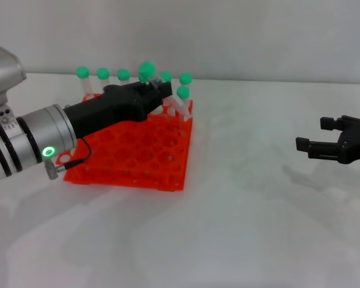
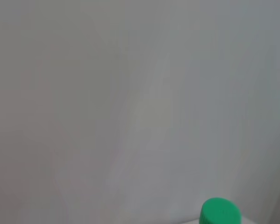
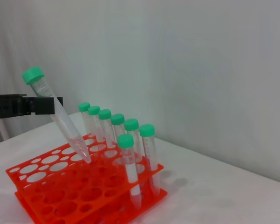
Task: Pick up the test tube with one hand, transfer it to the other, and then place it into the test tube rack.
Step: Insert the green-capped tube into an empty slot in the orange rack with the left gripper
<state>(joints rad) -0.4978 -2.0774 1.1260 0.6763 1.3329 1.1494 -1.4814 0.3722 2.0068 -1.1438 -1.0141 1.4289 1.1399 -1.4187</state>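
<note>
My left gripper [image 1: 162, 90] reaches over the orange test tube rack [image 1: 132, 171] and is shut on a test tube [image 1: 146, 70] just below its green cap. The right wrist view shows this tube [image 3: 60, 116] tilted in the left gripper [image 3: 37, 105], its tip still in the air above the rack near the back row. The left wrist view shows only a green cap [image 2: 219, 212] against the wall. My right gripper [image 1: 317, 135] is open and empty, well to the right of the rack, raised well over the table.
Several other green-capped tubes [image 1: 102, 75] stand in the rack's back row, also seen in the right wrist view [image 3: 105, 126]. One more tube [image 3: 128, 168] stands a row nearer at the right corner. White table [image 1: 246, 228], pale wall behind.
</note>
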